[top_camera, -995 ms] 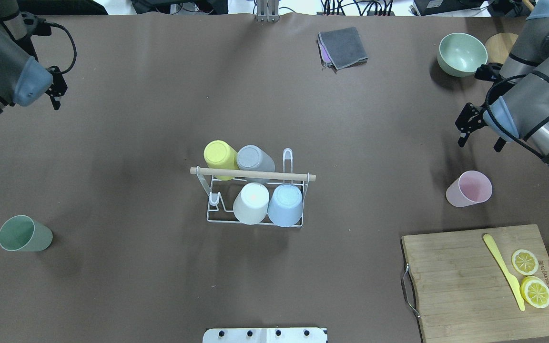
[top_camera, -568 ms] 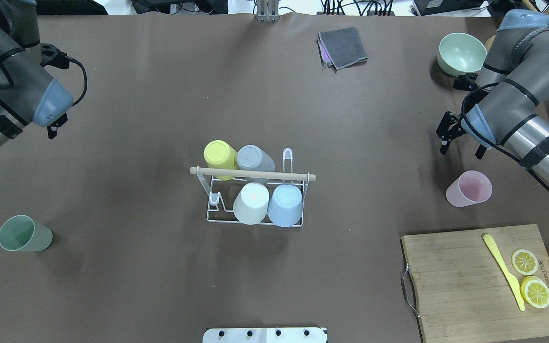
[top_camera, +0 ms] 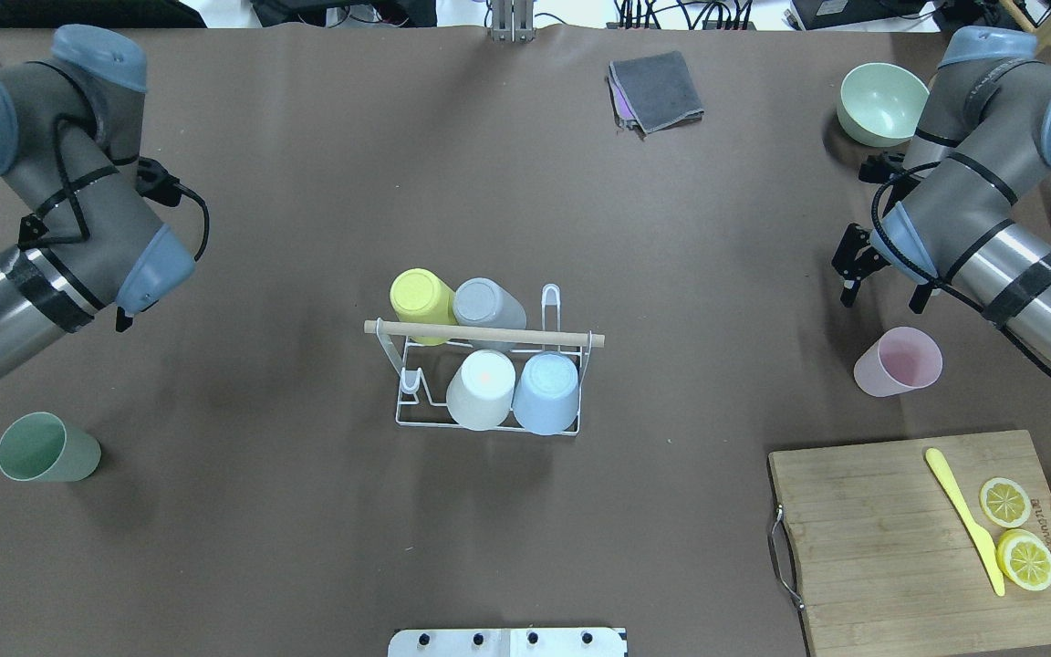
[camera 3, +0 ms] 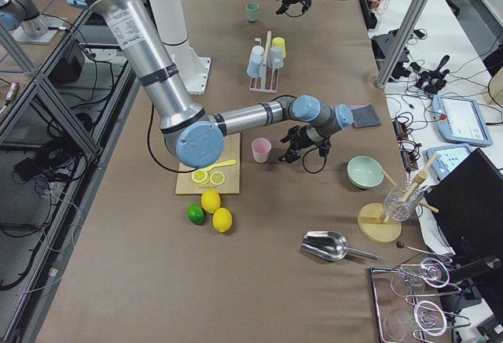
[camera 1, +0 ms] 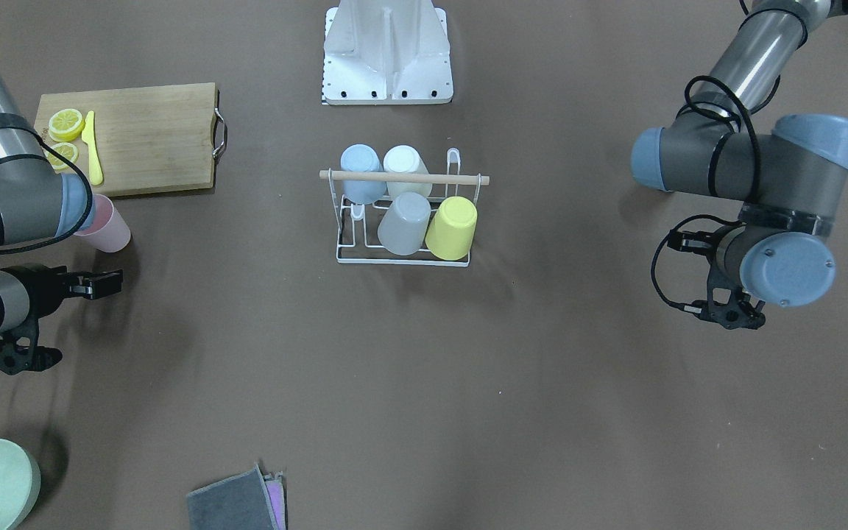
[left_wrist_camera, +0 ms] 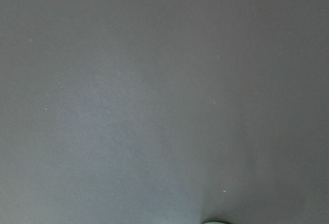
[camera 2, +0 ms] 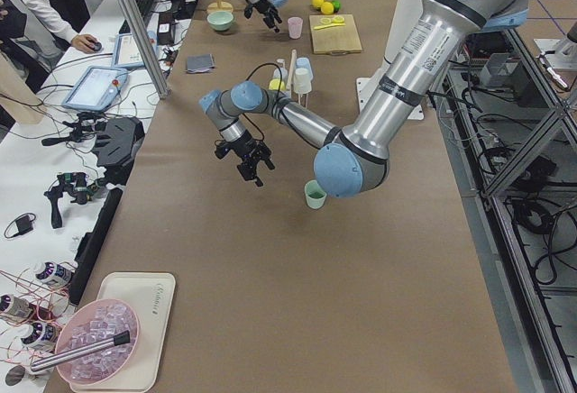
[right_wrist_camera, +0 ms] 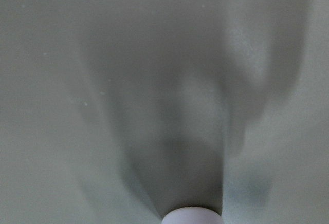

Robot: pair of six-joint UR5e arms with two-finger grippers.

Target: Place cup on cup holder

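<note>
Matte brown table (top_camera: 306, 547), wire cup holder (top_camera: 484, 334)

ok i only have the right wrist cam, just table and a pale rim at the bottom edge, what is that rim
observer: most likely the pink cup, standing upright, mouth up.
operator: is there room on the holder
observer: the cup holder carries four cups upside down, and two prongs at opposite corners are bare.
operator: any other loose cup
observer: one, a green cup, upright, far over on the robot's left.
</note>
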